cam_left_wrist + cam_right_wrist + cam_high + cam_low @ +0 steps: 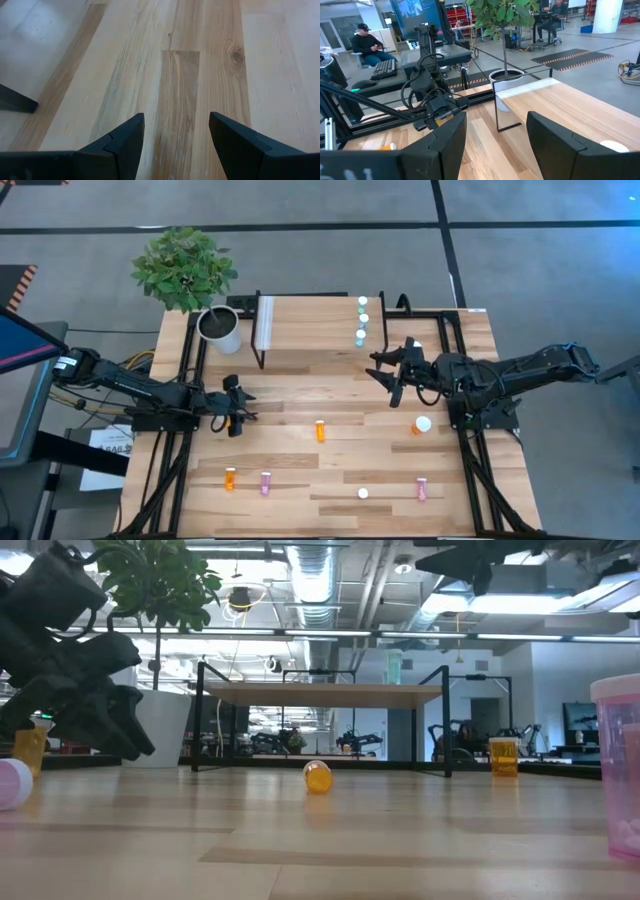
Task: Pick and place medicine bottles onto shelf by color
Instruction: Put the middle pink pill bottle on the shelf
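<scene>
High view shows the job partly done. Going left to right: the left end effector hangs open and empty over bare bench; an orange bottle and a pink bottle wait near the front edge, another orange one lies mid-bench. On the shelf three teal-green bottles stand in a row at its right end — sorted, I judge. The right end effector, open and empty, hovers just off the shelf's right front corner. Still loose: a white-capped bottle, a large orange bottle, a second pink one.
</scene>
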### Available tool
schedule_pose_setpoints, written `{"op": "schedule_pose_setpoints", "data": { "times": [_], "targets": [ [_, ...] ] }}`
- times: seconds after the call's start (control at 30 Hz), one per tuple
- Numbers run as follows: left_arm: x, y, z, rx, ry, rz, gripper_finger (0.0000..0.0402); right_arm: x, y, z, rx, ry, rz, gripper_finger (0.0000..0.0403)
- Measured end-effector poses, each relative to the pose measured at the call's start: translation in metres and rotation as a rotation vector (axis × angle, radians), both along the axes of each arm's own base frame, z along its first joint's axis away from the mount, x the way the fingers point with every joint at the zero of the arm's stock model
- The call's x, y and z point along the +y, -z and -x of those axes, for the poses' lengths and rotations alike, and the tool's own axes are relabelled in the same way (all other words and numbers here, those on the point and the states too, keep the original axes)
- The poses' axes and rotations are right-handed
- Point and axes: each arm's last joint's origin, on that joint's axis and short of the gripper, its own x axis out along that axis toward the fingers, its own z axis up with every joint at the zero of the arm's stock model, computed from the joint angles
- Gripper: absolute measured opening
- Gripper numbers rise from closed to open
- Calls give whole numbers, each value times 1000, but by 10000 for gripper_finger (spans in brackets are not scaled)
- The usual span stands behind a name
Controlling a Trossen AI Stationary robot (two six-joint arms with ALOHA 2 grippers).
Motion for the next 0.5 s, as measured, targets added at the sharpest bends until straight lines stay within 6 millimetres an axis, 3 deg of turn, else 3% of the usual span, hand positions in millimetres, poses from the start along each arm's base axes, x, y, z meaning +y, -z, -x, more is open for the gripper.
{"op": "schedule_pose_setpoints", "data": {
  "times": [0.37, 0.5],
  "targets": [
    [0, 0, 0, 0, 0, 0, 212, 0, 1, 0, 13, 0, 0, 230],
    [0, 0, 0, 0, 0, 0, 212, 0, 11, 3, 102, 6, -43, 230]
  ]
}}
